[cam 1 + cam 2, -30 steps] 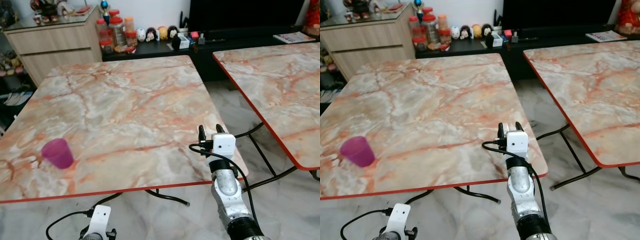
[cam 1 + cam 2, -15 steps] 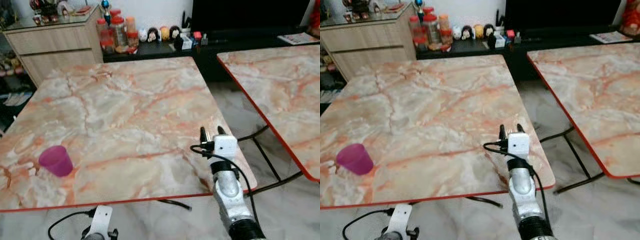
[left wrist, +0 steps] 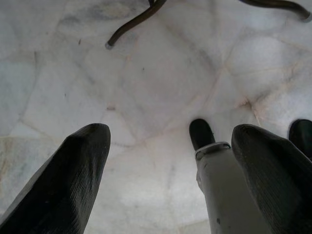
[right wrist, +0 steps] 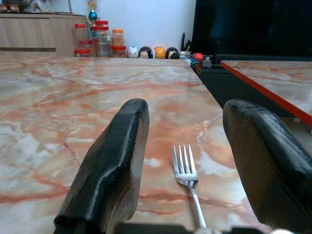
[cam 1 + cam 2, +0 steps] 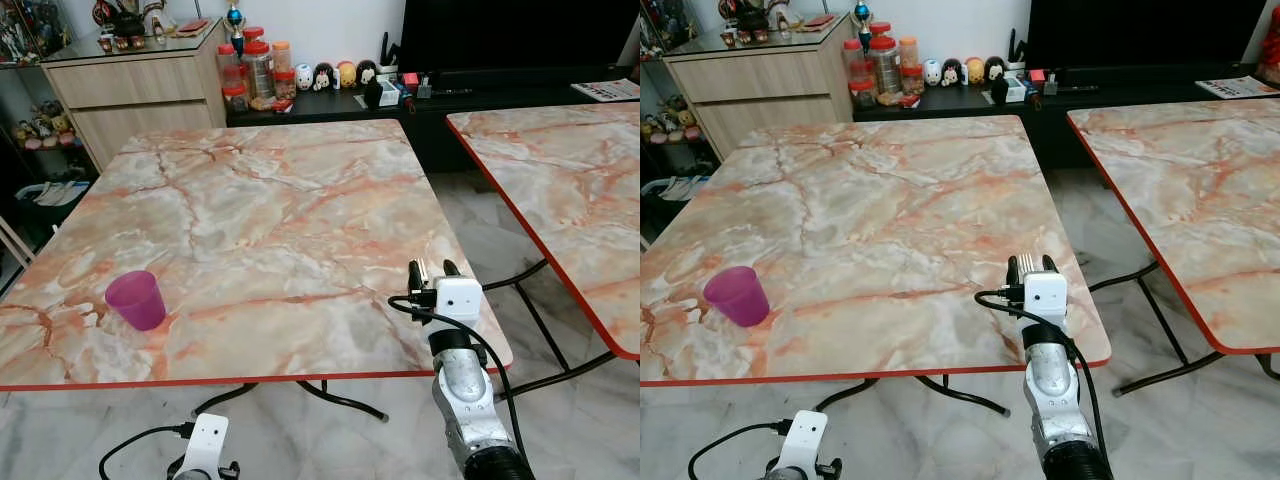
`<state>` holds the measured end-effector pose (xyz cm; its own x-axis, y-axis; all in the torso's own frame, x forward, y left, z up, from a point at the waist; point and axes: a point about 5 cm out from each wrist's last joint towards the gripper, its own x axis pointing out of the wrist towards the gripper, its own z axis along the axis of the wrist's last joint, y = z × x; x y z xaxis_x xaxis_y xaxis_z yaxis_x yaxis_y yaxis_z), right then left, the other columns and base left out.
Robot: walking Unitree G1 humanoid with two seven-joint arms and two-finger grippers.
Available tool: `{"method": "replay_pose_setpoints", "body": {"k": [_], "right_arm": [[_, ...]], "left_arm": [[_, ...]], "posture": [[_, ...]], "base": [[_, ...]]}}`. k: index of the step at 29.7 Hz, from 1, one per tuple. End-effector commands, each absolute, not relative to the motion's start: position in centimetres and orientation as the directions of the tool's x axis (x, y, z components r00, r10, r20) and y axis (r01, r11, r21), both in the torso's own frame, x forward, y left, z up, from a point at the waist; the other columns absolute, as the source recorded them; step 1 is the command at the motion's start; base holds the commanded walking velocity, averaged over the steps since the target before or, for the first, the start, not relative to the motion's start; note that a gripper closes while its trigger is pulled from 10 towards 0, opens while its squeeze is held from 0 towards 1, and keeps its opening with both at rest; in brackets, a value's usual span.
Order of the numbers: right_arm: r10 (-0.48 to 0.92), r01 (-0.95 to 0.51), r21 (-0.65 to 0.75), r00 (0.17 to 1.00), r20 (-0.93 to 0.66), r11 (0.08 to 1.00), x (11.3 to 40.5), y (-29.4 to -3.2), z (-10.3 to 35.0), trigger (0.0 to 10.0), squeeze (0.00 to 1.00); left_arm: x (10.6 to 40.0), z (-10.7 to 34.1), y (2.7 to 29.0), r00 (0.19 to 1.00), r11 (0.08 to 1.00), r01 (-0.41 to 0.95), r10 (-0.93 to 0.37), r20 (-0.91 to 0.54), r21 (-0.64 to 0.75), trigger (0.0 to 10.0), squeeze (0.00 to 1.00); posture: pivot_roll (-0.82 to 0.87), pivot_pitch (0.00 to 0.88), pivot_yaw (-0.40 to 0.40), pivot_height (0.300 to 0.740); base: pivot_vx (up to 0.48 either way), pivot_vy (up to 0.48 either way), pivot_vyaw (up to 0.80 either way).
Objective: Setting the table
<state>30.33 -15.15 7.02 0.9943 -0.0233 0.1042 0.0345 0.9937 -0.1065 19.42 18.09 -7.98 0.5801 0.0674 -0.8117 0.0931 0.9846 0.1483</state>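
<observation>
Closest to me, the left gripper (image 3: 165,170) hangs low below the table edge, pointed at the pale marble floor (image 3: 161,83). Its two black fingers (image 3: 63,185) are spread wide with nothing between them but floor and the robot's own foot; a curved black table leg (image 3: 136,22) crosses the tiles beyond.

A little further out, the right gripper (image 4: 187,161) sits at the near right corner of the marble table (image 5: 260,220), just over the red-edged rim. I read its fingers (image 4: 114,165) as well apart, gripping nothing. On the wrist camera a silver fork (image 4: 187,178) lies flat on the tabletop in the gap between them, tines pointing away from the gripper, handle running back under the wrist. I see no contact between either finger and the fork. In the head view the tines (image 5: 1026,265) peek out just ahead of the white wrist housing.

On the near left part of the same table stands an upright purple cup (image 5: 136,300), well apart from the fork.

To the right, across a strip of floor, a second marble table (image 5: 560,170) runs alongside. At the far end are a wooden cabinet (image 5: 140,85) and a dark low unit carrying jars (image 5: 255,75) and small figurines (image 5: 335,75).
</observation>
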Motion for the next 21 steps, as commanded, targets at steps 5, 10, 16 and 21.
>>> {"method": "replay_pose_setpoints", "body": {"k": [5, 10, 16, 21], "right_arm": [[-0.031, 0.043, -0.097, 0.993, 0.116, 0.994, 30.48, -15.17, 7.49, 10.0, 0.00], [-0.020, 0.030, -0.092, 0.994, 0.110, 0.995, 30.36, -14.74, 7.35, 10.0, 0.00], [-0.018, 0.028, -0.086, 0.994, 0.111, 0.996, 30.36, -14.62, 7.37, 10.0, 0.00], [-0.017, 0.027, -0.085, 0.994, 0.111, 0.996, 30.40, -14.59, 7.40, 10.0, 0.00]], "left_arm": [[19.29, -8.05, 18.22, 0.574, 0.985, 0.083, 0.076, -0.815, 0.151, 10.0, 0.00], [19.21, -8.07, 18.38, 0.572, 0.985, 0.082, 0.079, -0.816, 0.153, 10.0, 0.00], [19.21, -8.07, 18.42, 0.572, 0.985, 0.082, 0.080, -0.816, 0.154, 10.0, 0.00], [19.18, -8.07, 18.44, 0.572, 0.985, 0.082, 0.080, -0.816, 0.153, 10.0, 0.00]], "posture": [[-0.07, 0.000, 0.033, 0.740], [-0.07, 0.000, 0.033, 0.740], [-0.07, 0.000, 0.034, 0.740], [-0.07, 0.000, 0.036, 0.740]], "base": [[0.276, 0.000, 0.00], [0.271, 0.000, 0.00], [0.265, 0.000, 0.00], [0.265, 0.000, 0.00]]}}
